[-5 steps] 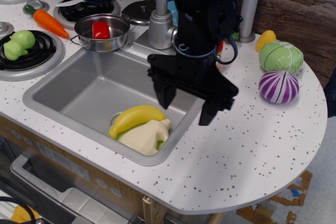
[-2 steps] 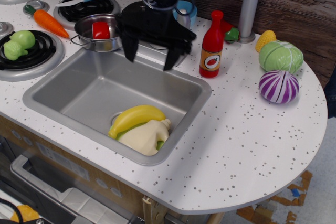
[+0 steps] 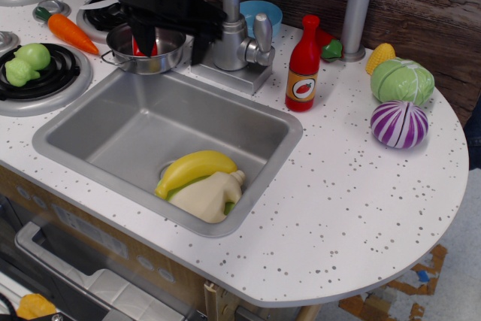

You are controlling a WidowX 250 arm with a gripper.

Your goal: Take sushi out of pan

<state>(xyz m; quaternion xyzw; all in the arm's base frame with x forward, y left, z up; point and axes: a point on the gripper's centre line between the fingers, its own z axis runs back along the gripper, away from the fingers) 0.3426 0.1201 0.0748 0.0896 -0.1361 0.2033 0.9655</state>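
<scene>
The pan [image 3: 120, 59] is a small shiny steel pot behind the sink's far left corner. The sushi [image 3: 153, 49], red on top, sits inside it and is partly hidden by my arm. My black gripper [image 3: 170, 44] hangs over the pan with its jaws spread wide and nothing between them. The left finger [image 3: 141, 37] is down in front of the sushi. The right finger [image 3: 199, 49] is outside the pan's right rim, next to the faucet base.
The faucet [image 3: 239, 35] stands right of the pan, with a blue cup [image 3: 264, 13] behind it. A carrot [image 3: 68, 29] and a green vegetable [image 3: 22, 64] lie left. The sink [image 3: 135, 129] holds a banana [image 3: 194, 169] and a cream toy [image 3: 207, 197]. A red bottle [image 3: 303, 65], cabbages [image 3: 402, 80] and corn [image 3: 381, 56] stand at the right.
My gripper has swept from over the sink's right side up and left to the pan, staying open. The red bottle and faucet are uncovered. The sushi has not moved.
</scene>
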